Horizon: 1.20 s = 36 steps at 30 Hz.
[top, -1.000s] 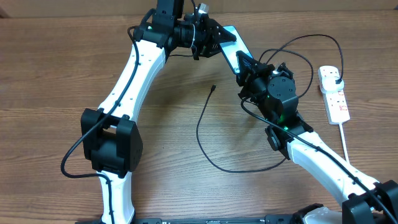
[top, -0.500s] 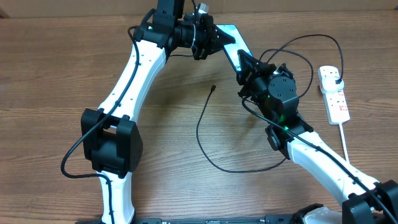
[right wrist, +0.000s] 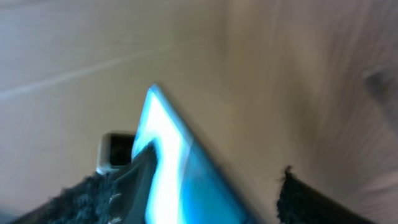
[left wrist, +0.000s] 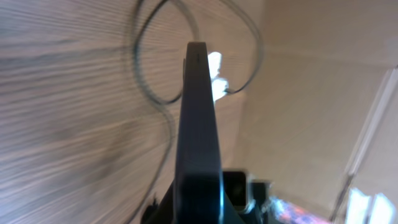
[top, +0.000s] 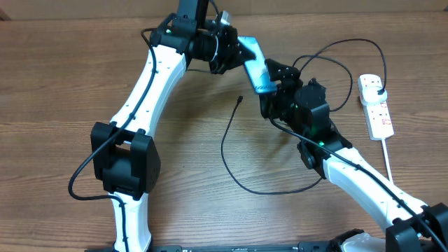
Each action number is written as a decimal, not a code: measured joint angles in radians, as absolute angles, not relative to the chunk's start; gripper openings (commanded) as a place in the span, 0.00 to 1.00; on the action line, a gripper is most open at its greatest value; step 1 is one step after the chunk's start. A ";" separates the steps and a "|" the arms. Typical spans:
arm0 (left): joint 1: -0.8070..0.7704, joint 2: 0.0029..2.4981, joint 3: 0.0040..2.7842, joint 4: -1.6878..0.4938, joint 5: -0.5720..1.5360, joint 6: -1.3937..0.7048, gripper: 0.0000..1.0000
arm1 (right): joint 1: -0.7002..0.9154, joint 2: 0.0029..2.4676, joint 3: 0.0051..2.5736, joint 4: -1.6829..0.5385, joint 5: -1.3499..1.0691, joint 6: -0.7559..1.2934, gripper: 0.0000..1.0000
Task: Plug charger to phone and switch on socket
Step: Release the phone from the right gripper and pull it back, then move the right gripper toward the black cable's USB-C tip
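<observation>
The phone (top: pixel 256 68), its screen lit blue, hangs tilted above the table with my left gripper (top: pixel 240 50) shut on its upper end. In the left wrist view the phone (left wrist: pixel 199 124) shows edge-on, running up from the left gripper (left wrist: pixel 200 208). My right gripper (top: pixel 270 89) stands open around the phone's lower end. Its two fingers stand wide apart in the right wrist view, with the phone (right wrist: pixel 186 177) between them nearer the left finger. The charger (top: pixel 227 147) loops over the table with its tip (top: pixel 240 99) lying free. Its far end runs to the socket (top: pixel 376 112) at the right.
The socket's white cord (top: pixel 389 164) trails toward the front right. The charger's loop crosses the table below my right arm (top: pixel 350 168). My left arm (top: pixel 150 91) stretches across the left half of the table.
My right gripper has opened and let go of the phone. The left gripper has shut on the phone's upper end and moved it down slightly, now tilted.
</observation>
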<state>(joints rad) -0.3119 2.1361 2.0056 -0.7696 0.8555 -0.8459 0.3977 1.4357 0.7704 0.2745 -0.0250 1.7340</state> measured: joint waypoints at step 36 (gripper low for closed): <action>-0.091 2.136 2.006 -1.669 1.278 0.279 0.04 | 0.256 1.434 0.885 -0.724 -0.397 0.642 0.68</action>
